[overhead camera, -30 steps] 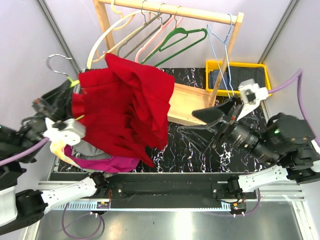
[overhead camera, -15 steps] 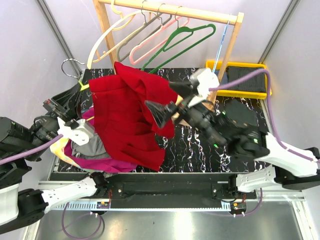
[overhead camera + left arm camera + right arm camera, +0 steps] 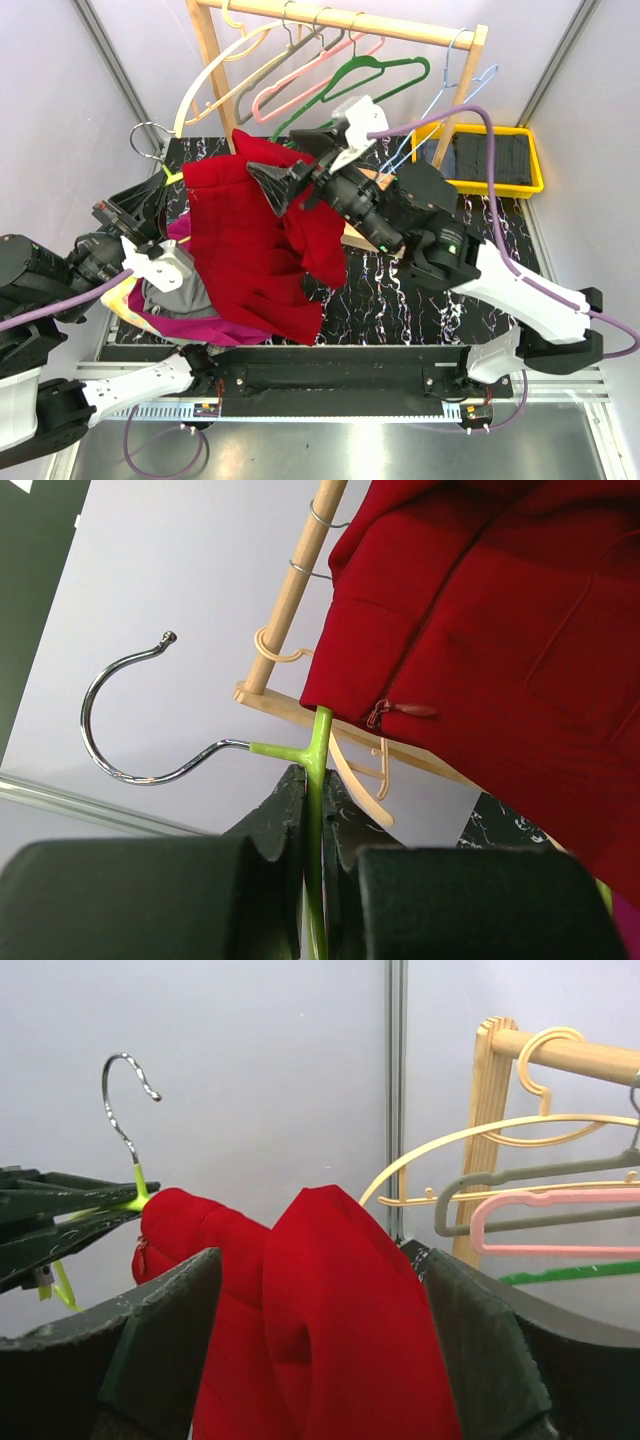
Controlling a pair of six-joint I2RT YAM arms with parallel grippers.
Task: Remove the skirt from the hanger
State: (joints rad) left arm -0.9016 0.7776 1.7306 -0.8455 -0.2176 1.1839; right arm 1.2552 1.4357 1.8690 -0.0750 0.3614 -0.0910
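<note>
The red skirt hangs from a lime-green hanger with a chrome hook. My left gripper is shut on the hanger's green neck just below the hook, and the skirt's waistband with its zip pull sits right above the jaws. My right gripper is open, its two dark fingers standing either side of a raised fold of the skirt at its top edge. In the top view the right gripper is at the skirt's upper right. Most of the hanger's bar is hidden under the cloth.
A wooden rack behind the skirt carries several hangers in cream, grey, pink, green and blue wire. A yellow tray with dark contents sits at the back right. A pile of magenta and grey clothes lies under the skirt at the left.
My right arm has swung from the right side across to the skirt, and its jaws now straddle the top fold. The left gripper and hanger have shifted slightly right and forward.
</note>
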